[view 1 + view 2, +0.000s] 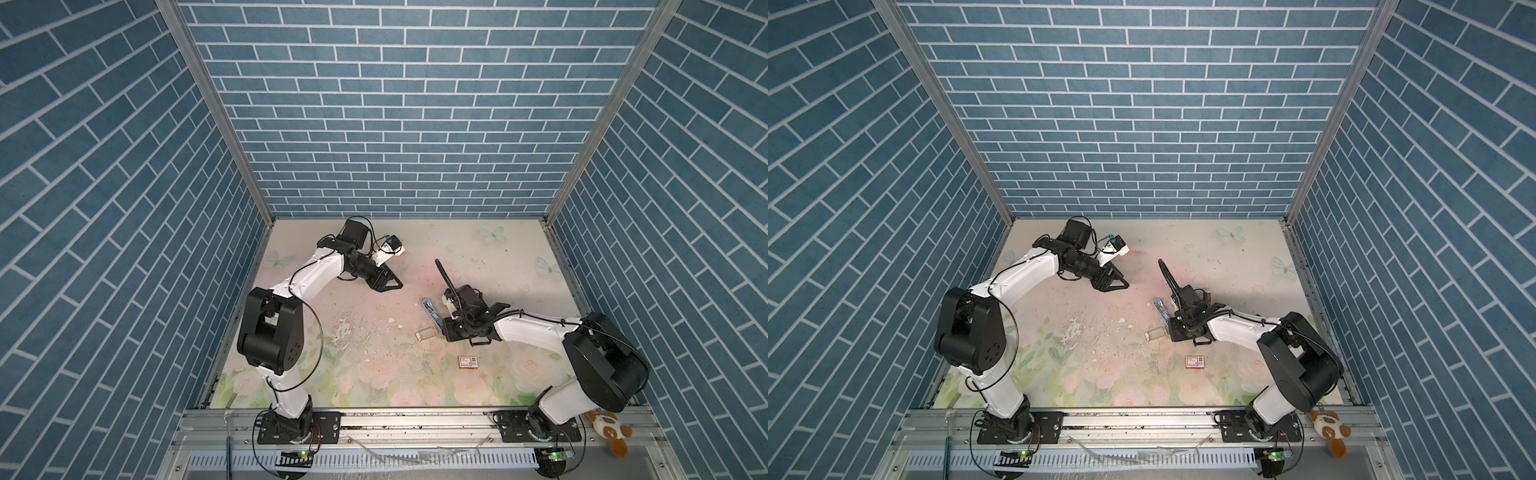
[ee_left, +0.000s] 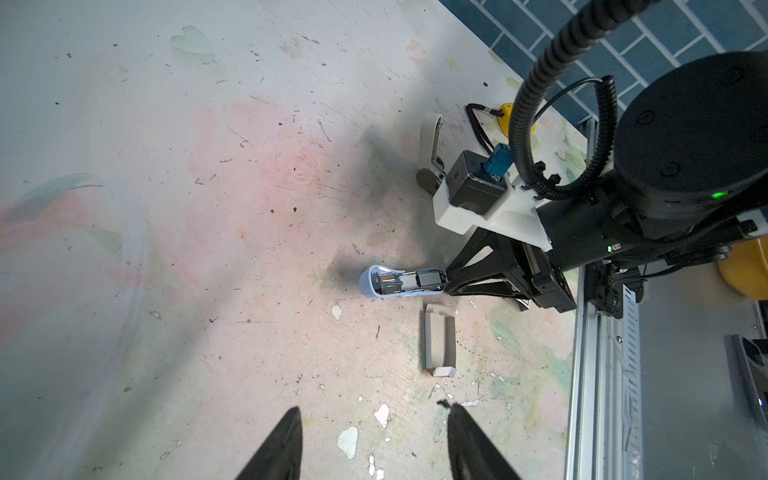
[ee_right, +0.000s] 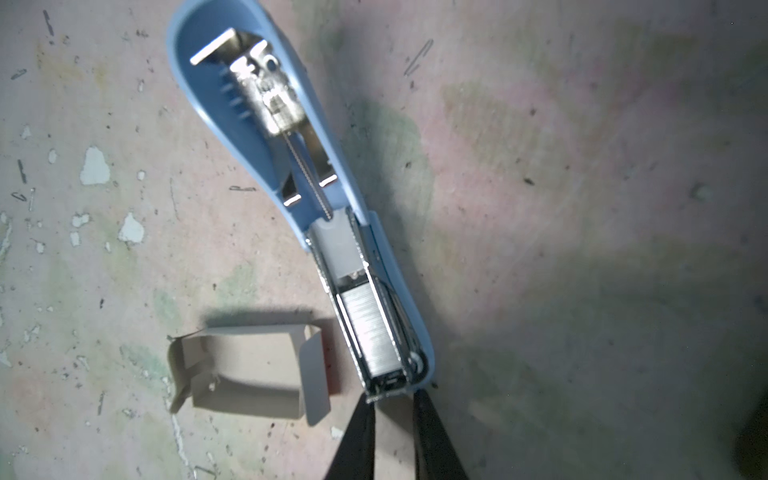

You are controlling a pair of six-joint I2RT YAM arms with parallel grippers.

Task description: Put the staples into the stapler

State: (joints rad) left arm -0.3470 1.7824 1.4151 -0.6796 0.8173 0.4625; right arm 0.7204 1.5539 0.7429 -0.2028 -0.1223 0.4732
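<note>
**Near edge.** An aluminium rail carries both arm bases. Beyond it the table, floral-printed and scuffed, runs to blue brick-patterned walls on the left, far and right sides.

**Right of centre.** The stapler, pale blue, lies swung fully open and flat, with cover and magazine in one line. It shows in both top views. The staples sit as one silver strip in its magazine channel, at the end nearest the right gripper.

**Right gripper.** The fingers are drawn close, leaving a narrow gap through which table shows. Their tips meet the end of the magazine. Whether they pinch it cannot be told.

**Beside the stapler.** A pale tray lies just to the left of the magazine end, open side up and bare floor showing, one end flap splayed. A red-and-white box lies nearer and further right, apart from both and well clear of the near rail.

**Left gripper.** The left gripper hangs above the middle of the table with fingers spread and only bare surface between them.

**Open room.** The table's near-left and far-right areas are uncluttered. A plush toy rests off the table, at the rail's right end.
</note>
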